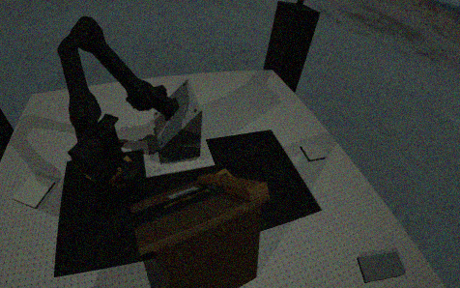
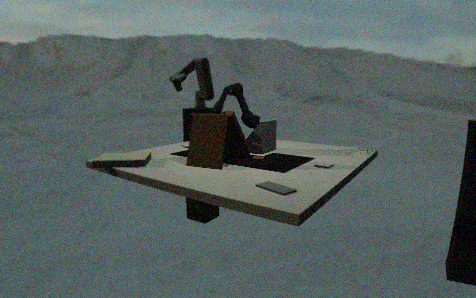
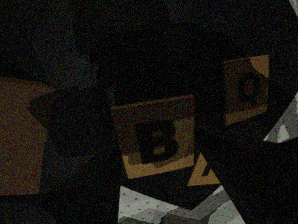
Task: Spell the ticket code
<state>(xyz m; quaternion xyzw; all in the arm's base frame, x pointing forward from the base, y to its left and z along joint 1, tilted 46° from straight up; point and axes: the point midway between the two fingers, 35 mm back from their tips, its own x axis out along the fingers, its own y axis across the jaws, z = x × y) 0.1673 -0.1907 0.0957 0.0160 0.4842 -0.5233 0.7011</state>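
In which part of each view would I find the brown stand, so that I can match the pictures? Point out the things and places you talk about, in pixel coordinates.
Top: brown stand [image 1: 203, 242] [image 2: 207, 140], bottom centre.
Exterior: left of centre, before the arm.
Wrist: cannot tell; a brown patch at the left edge may be it.
Shared landmark: the pale counter [image 1: 338, 232] [image 2: 225, 185] [image 3: 131, 204], at the bottom in the wrist view.

The third letter tile [image 3: 194, 179] is cut off from view in the wrist picture, its letter unreadable.
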